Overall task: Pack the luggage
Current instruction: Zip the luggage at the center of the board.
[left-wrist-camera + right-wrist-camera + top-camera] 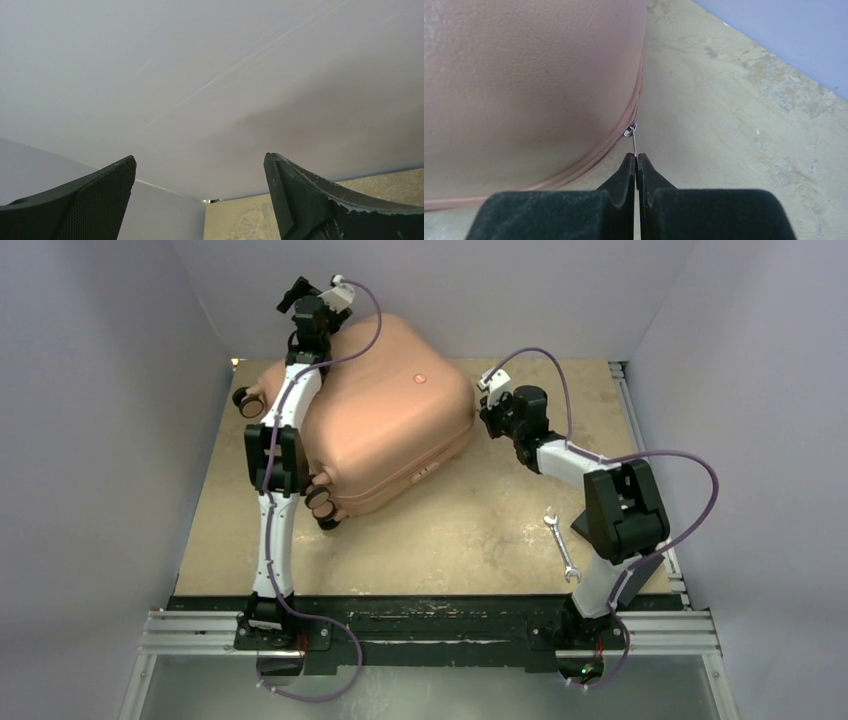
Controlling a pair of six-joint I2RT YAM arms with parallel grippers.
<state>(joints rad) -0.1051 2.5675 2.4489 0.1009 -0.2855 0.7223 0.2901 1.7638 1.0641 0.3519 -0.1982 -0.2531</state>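
The mottled tan table (470, 530) carries the closed salmon-pink luggage (385, 420), lying flat on its far left part. A small silver wrench (561, 545) lies well apart, toward the near right.

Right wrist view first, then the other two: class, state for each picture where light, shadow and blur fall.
Right wrist: luggage shell evenly lit, slightly soft; the shut right hand is dark, pinching a bright zipper pull. Left wrist: open left hand near-black, broad soft shadow on the wall. Top external: flat light, faint shadow under the luggage.
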